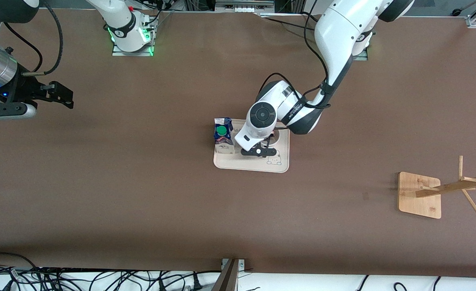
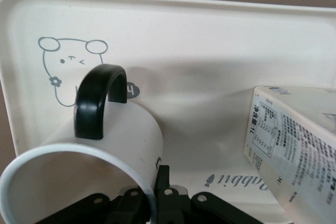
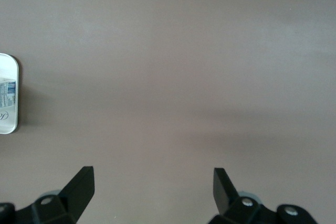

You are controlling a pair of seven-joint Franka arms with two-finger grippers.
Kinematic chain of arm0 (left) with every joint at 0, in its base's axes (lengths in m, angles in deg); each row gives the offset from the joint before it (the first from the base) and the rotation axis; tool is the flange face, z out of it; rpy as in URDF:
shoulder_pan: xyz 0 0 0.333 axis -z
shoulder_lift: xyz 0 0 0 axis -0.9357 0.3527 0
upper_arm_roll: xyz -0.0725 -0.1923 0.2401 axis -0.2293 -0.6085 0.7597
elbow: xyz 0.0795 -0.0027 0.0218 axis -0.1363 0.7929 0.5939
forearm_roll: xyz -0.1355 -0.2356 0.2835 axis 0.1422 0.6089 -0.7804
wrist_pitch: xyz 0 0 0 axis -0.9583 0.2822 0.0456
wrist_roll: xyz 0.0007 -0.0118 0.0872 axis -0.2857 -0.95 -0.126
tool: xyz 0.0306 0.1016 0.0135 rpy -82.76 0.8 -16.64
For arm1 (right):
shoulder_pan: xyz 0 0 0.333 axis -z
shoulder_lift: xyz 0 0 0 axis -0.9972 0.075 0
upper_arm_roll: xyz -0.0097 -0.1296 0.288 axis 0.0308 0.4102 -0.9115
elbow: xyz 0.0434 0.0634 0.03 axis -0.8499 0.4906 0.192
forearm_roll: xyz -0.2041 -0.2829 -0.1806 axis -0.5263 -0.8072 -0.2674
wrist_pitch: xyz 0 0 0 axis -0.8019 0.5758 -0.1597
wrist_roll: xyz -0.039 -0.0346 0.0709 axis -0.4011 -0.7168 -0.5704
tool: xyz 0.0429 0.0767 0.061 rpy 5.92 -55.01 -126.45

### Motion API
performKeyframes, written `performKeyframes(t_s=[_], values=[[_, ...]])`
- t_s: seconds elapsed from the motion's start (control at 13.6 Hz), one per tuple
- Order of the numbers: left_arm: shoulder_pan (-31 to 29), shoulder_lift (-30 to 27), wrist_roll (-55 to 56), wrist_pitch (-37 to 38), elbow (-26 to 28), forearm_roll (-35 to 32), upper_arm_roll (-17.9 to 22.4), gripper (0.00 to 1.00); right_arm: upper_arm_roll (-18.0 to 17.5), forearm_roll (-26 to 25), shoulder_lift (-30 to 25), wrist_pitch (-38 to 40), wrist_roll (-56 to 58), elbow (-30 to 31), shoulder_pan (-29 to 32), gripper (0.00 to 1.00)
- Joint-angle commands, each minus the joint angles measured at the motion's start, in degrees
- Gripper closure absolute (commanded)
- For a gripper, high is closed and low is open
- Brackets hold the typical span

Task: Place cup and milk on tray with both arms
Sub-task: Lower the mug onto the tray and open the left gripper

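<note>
The cream tray (image 1: 252,165) lies mid-table, and the milk (image 1: 223,135) stands upright on its end toward the right arm. My left gripper (image 1: 258,152) is low over the tray, shut on the cup's rim. In the left wrist view the white cup (image 2: 115,145) with its black handle (image 2: 97,100) is pinched by the left gripper (image 2: 149,187), one finger inside the wall and one outside, with the tray's rabbit drawing (image 2: 68,66) and the milk (image 2: 296,150) beside it. Whether the cup's base touches the tray is hidden. My right gripper (image 1: 60,95) waits open at the right arm's end of the table, holding nothing.
A wooden rack with a square base (image 1: 419,195) stands toward the left arm's end, nearer the front camera. In the right wrist view the right gripper (image 3: 154,182) is over bare brown table, with the tray's rim (image 3: 17,95) at the frame's edge.
</note>
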Motion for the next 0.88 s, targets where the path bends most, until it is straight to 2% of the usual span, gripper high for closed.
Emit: performKeyframes(t_s=[0.0, 0.07, 0.15, 0.44, 0.81], values=[[0.23, -0.39, 0.13, -0.79, 1.17, -1.4, 0.14, 1.0, -0.92, -0.55, -0.76, 0.78, -0.24, 0.43, 0.89, 0.0], [0.14, -0.48, 0.74, -0.53, 1.17, -1.4, 0.14, 0.24, -0.92, -0.55, -0.76, 0.87, -0.24, 0.43, 0.89, 0.0], [0.14, -0.48, 1.27, -0.52, 1.0, -1.05, 0.14, 0.0, -0.92, -0.55, -0.76, 0.87, -0.24, 0.43, 0.89, 0.0], [-0.3, -1.53, 1.28, -0.26, 0.47, -0.69, 0.05, 0.0, -0.83, -0.55, -0.76, 0.87, -0.24, 0.43, 0.89, 0.0], [-4.07, -8.99, -3.54, 10.27, 0.03, -0.61, -0.13, 0.0, -0.92, -0.55, -0.76, 0.87, -0.24, 0.43, 0.89, 0.0]])
